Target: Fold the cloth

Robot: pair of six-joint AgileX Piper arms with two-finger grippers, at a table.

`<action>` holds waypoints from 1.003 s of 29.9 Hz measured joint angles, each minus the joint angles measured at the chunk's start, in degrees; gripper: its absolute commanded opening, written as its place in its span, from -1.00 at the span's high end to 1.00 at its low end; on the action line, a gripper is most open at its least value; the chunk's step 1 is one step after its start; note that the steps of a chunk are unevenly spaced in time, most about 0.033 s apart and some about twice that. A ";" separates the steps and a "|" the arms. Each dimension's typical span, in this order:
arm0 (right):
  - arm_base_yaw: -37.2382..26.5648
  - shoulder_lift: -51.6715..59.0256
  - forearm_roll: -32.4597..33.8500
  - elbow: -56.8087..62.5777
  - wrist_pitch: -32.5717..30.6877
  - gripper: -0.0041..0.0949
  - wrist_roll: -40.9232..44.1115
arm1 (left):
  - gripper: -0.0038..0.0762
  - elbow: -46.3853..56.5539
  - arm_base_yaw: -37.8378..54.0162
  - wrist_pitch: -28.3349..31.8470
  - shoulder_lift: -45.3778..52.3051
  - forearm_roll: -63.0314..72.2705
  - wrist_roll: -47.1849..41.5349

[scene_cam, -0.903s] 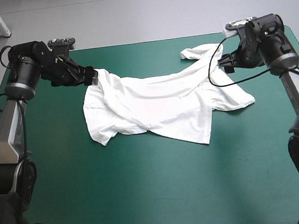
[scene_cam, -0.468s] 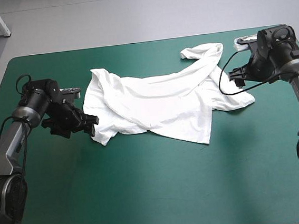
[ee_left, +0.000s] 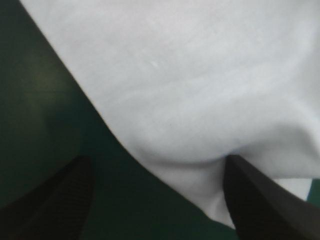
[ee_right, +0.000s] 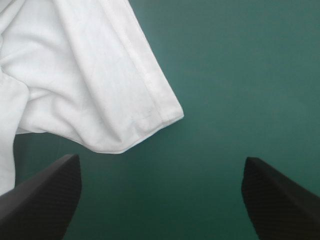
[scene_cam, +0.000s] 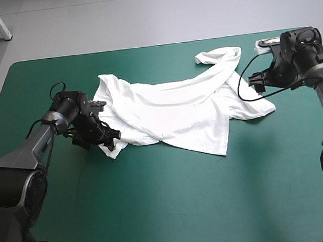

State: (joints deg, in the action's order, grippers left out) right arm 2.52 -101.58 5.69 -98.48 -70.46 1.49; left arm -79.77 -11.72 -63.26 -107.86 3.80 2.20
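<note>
Left pincer (ee_left: 157,165) wide open, gripping nothing; T-shirt (scene_cam: 172,111) corner sits in its gap on the bench (scene_cam: 170,211). Right pincer (ee_right: 161,160) also wide open, empty, sleeve hem just ahead.

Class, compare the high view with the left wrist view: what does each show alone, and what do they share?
Only the high view: the whole white T-shirt lying rumpled on the teal-green table, and the right gripper by its right side. Only the left wrist view: the left gripper open, its black fingers apart with a shirt edge between them. Shared: white cloth on the teal-green cover, left gripper at the shirt's near-left corner.
</note>
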 measured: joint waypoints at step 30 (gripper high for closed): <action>-0.57 -17.78 -7.34 -1.26 5.08 0.87 -3.40 | 0.93 -3.05 -5.20 1.59 1.56 5.02 0.96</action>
State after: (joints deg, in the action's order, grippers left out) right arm 1.95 -119.37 -1.65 -99.74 -65.38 -1.91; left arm -82.82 -16.92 -61.67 -106.30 8.82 3.16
